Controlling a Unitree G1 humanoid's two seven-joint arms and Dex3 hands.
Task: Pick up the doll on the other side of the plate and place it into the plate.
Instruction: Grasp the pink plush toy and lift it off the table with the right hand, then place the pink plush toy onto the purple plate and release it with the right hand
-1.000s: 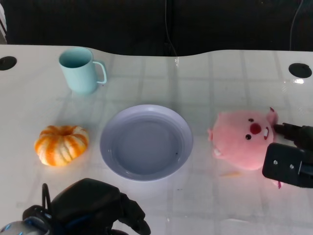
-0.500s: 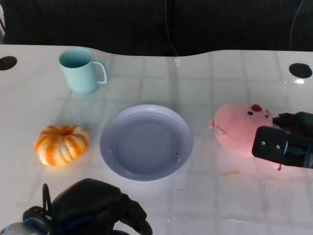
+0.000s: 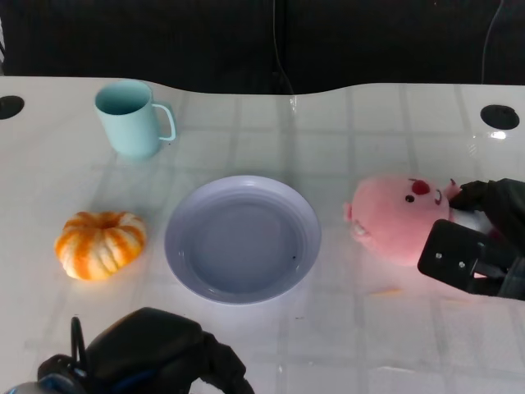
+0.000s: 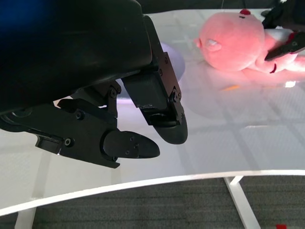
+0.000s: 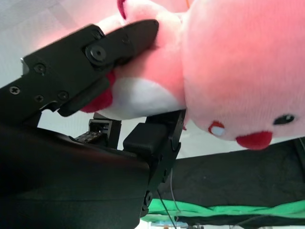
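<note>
Doll (image 3: 398, 215), pink and plush, lies at the right of the head view, just right of the lavender plate (image 3: 243, 238) and apart from its rim. No brand, label or writing can be read anywhere. The right hand (image 3: 476, 238) comes in from the right edge with its black fingers (image 3: 484, 195) closed around the doll's far side, and a flat black part of the hand lies against the doll's lower right. The plate sits at the centre of the white table (image 3: 344, 336). An orange and white pumpkin (image 3: 100, 244) rests at centre left, and a pale teal mug (image 3: 131, 117) stands at upper left, both well apart from the doll. The left hand (image 3: 156, 357) lies at the bottom left edge, touching none of these things.

From the left wrist view, the left hand (image 4: 124, 114) fills the left half of the frame, its fingers (image 4: 164, 112) curled inward over the table's near edge with nothing between them. The doll (image 4: 233, 43) shows at upper right with the right hand's (image 4: 286, 28) dark fingers on it. A sliver of the plate (image 4: 175, 61) peeks out behind the left hand.

From the right wrist view, the doll (image 5: 233, 71) fills the upper right of the frame. The right hand (image 5: 138, 71) grips it, one finger (image 5: 100, 52) pressed across its pink and white belly and another below it.
</note>
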